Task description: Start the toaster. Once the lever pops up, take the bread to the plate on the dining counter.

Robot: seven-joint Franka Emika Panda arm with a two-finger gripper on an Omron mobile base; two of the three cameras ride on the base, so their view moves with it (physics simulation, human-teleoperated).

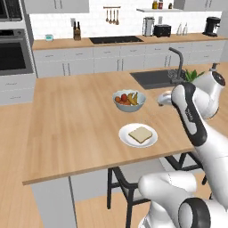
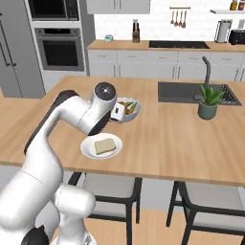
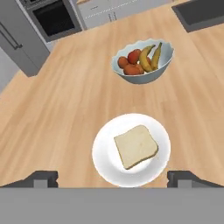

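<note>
The tan slice of bread lies flat on the round white plate, near the front edge of the light-wood dining counter. My gripper hovers above the plate, open, with nothing between its fingertips. The black toaster stands far off on the back counter. Its lever is too small to make out.
A pale bowl of fruit sits just behind the plate. A sink with a tap and a potted plant lie to the right. Chairs stand under the counter's front edge.
</note>
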